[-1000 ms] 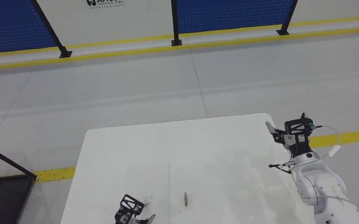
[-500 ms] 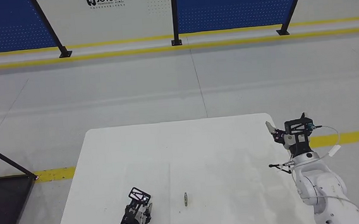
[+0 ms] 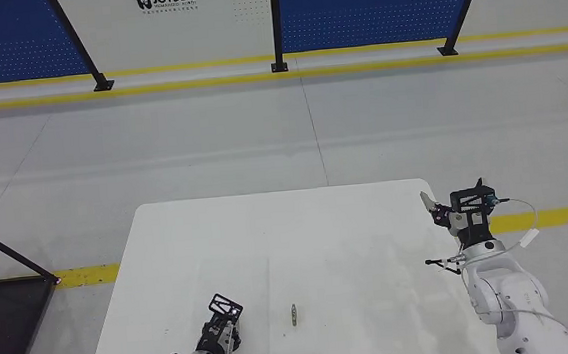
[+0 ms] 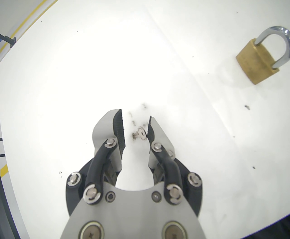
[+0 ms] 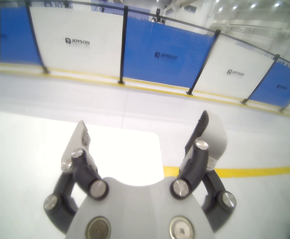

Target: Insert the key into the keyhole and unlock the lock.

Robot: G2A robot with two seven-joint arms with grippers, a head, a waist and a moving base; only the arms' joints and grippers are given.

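Bracketing silver key [image 4: 140,133] flat on table [image 4: 68,68] with left gripper [image 4: 134,116], fingers apart | left wrist view: brass padlock [image 4: 257,61] standing nearby | right wrist view: right gripper [image 5: 142,122] splayed wide over table corner

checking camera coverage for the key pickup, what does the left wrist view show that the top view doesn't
Left wrist view: the key lying on the table between the fingers of the open left end effector. Top view: the right end effector, open, by the table's far right corner. Both: the lock on the table and the left end effector.
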